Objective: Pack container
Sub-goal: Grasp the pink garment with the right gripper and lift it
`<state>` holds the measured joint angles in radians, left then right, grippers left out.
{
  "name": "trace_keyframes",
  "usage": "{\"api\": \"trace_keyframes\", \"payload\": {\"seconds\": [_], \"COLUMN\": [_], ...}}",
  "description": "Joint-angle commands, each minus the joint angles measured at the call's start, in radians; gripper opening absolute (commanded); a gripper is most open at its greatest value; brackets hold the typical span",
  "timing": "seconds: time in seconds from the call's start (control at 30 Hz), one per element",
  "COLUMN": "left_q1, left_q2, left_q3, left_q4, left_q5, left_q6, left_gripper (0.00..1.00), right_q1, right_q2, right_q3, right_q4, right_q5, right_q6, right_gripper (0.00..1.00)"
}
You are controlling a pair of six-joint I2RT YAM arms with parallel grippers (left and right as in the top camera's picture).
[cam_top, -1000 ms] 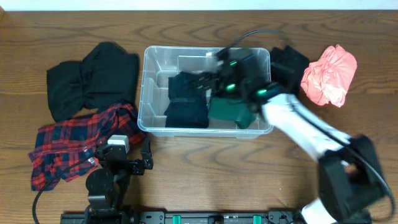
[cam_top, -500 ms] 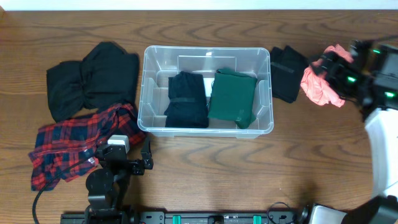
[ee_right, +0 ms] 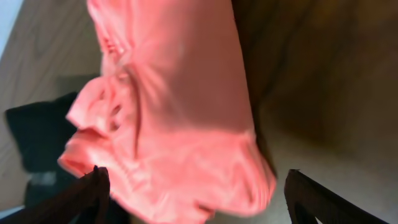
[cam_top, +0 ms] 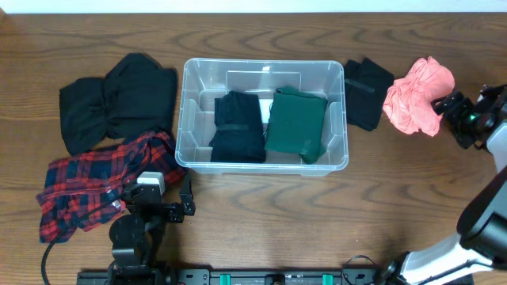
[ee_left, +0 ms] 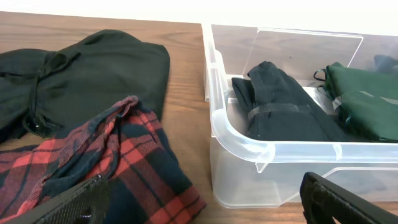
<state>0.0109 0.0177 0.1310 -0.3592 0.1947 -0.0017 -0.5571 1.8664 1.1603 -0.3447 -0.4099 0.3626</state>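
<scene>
On my right gripper the fingers are spread wide with nothing between them. They face the pink garment, which fills the wrist view just ahead of the tips. I cannot tell from here whether they touch it. My left gripper is also spread and empty. It sits low at the near edge of the table, beside the red plaid shirt, and points toward the container. The container stands upright at the middle of the table. A folded black garment lies in its left half and a folded green garment in its right half, side by side. Another black piece lies just outside the container's right wall, between it and the pink garment. A larger black garment is spread out to the left of the container, above the plaid shirt.
</scene>
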Motion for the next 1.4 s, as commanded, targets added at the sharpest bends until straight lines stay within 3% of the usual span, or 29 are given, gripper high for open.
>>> {"api": "trace_keyframes", "payload": {"seconds": [0.0,0.27,0.33,0.43,0.57,0.7,0.8,1.1,1.37], "left_q1": [-0.003,-0.003,-0.003,-0.003,-0.003,-0.003,-0.003,-0.003,-0.003], "left_q2": [0.000,0.000,0.000,0.000,0.000,0.000,0.000,0.000,0.000], "left_q3": [-0.021,-0.021,-0.021,-0.021,-0.021,-0.021,-0.021,-0.021,-0.021], "left_q4": [-0.005,-0.005,-0.005,-0.005,-0.005,-0.005,-0.005,-0.005,-0.005], "left_q5": [-0.005,-0.005,-0.005,-0.005,-0.005,-0.005,-0.005,-0.005,-0.005], "left_q6": [0.009,0.009,0.009,0.009,0.009,0.009,0.009,0.009,0.009], "left_gripper": [0.98,0.98,0.98,0.98,0.98,0.98,0.98,0.98,0.98], "right_q1": [-0.014,-0.012,-0.006,0.008,0.030,0.035,0.035,0.085,0.309], "right_q2": [0.055,0.177,0.201,0.227,0.234,0.229,0.198,-0.172,-0.575], "right_q3": [0.005,0.005,0.005,0.005,0.005,0.005,0.005,0.005,0.005], "right_q4": [0.039,0.089,0.122,0.151,0.146,0.124,0.068,-0.201,-0.182], "right_q5": [-0.018,-0.055,-0.124,-0.182,-0.191,-0.277,-0.314,-0.364,-0.380], "right_q6": [-0.019,-0.005,0.005,0.031,0.048,0.049,0.052,-0.017,-0.006], "right_gripper": [0.87,0.86,0.82,0.64,0.52,0.27,0.17,0.08,0.04]}}
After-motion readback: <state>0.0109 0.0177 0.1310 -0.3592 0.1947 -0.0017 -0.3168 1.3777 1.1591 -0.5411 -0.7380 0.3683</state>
